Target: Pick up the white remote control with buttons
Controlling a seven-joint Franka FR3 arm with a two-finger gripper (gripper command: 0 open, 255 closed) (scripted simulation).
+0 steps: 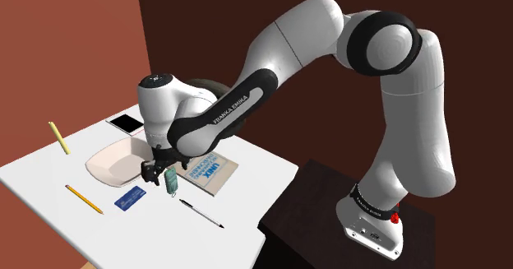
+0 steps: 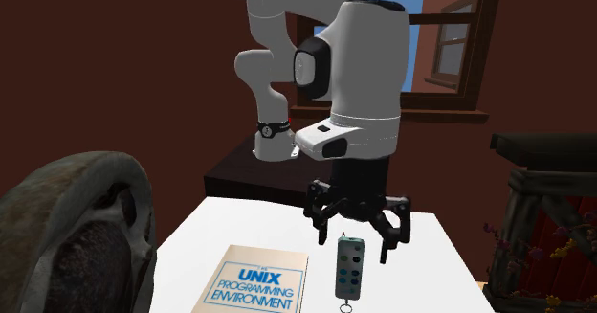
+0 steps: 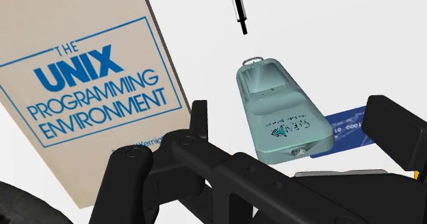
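The gripper (image 2: 356,242) hangs low over the white tabletop (image 2: 435,244), its fingers (image 3: 198,123) spread apart and touching nothing. The pale, grey-teal remote (image 3: 284,116) sits between their two lines, just below and a little ahead of the tips, beside the Unix book (image 3: 89,92) and clear of a blue card (image 3: 349,123). Its long axis runs straight out from the palm, across the line on which the fingers close, so they face its narrow sides. The ring end points away from the gripper, toward the pen (image 3: 237,7). A short descent looks like all that is needed before closing.
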